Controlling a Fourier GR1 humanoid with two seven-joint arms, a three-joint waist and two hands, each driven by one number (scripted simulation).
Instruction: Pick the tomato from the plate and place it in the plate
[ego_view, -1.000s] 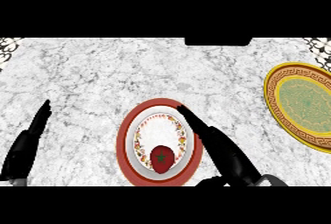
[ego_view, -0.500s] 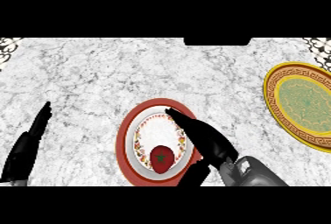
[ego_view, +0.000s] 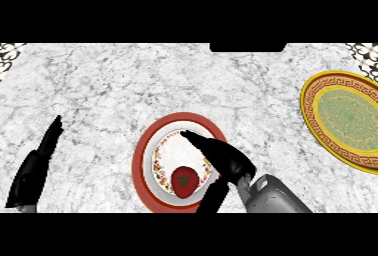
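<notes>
Over at the left edge the left hand (ego_view: 35, 170) is held over the marble counter (ego_view: 111, 90), fingers straight and pointing up, its base running off the bottom of the view. Between it and the red-rimmed plate (ego_view: 145, 150) a broad strip of bare marble is lying open, and the whole far half of the counter is giving plenty of room too. The tomato (ego_view: 184, 180) is sitting in the near part of that plate's white centre, close to the lower rim. The right hand (ego_view: 221, 155) is hanging over the plate's right side, fingers stretched out fairly straight toward the plate's middle and the thumb reaching down just right of the tomato; it is spread wide and holding nothing, though I cannot tell whether the thumb is touching the fruit. The hand and its grey forearm are covering the plate's right rim. Further right, past another clear stretch of marble, the yellow plate (ego_view: 347, 117) with the green centre is lying against the right edge, partly cut off there.
</notes>
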